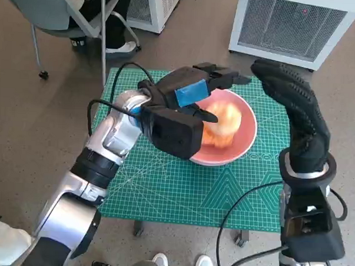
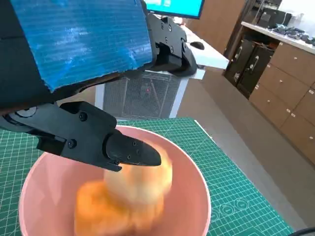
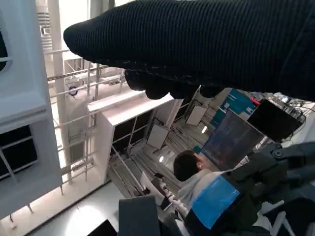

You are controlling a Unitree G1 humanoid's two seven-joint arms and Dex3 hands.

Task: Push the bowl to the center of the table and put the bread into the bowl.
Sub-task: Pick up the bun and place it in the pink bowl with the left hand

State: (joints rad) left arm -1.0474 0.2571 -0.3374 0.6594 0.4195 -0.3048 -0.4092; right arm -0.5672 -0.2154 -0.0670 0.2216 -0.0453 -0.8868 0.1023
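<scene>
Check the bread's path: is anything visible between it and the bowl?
Nothing visible. The bread is already within the pink bowl, blurred, directly under the left hand, whose fingers are spread just above it. The right hand is raised beside the bowl, off the path.

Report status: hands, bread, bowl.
Left hand open above bowl, holding nothing. Right hand open beside the rim. Bread already in bowl. Nothing blocking.

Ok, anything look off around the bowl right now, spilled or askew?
Nothing stands out. The pink bowl sits upright on the green cutting mat with the bread inside it, blurred. The left hand hovers over the bowl; the right hand is beside it.
</scene>
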